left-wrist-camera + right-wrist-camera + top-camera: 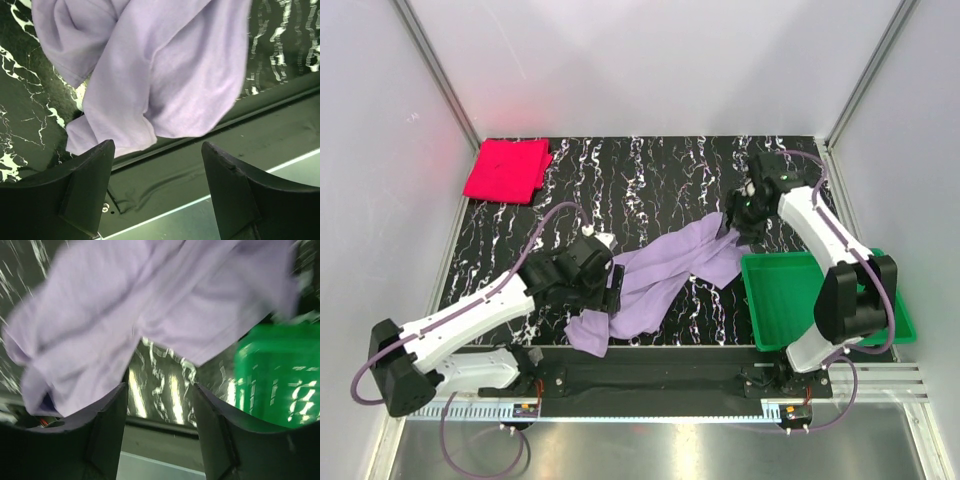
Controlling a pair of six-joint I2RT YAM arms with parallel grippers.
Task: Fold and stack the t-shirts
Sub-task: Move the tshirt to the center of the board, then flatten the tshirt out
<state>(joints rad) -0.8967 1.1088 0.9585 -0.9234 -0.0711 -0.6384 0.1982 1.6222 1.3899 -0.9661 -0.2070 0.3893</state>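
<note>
Your left gripper (157, 147) and right gripper (160, 390): fingers apart, empty. You risk pinching several layers of the crumpled pale lavender cloth t-shirt (665, 275) (bunched beside the green plastic tray (780, 300)).

Item one: the lavender t-shirt (660, 275). Plain pale purple cloth, not folded, bunched and creased with loose overlapping layers. It lies in a slanting band across the middle of the black marbled table (650, 170), from the near edge at centre-left up toward the far right. Its far-right end sits just beside the far-left corner of the green tray (790, 320). A hemmed edge shows at its near end.

Item two: the pink-red t-shirt (507, 169). Plain bright cloth, folded into a flat, roughly square packet. It lies in the far-left corner of the table, well apart from the lavender one. The two are not stacked.
</note>
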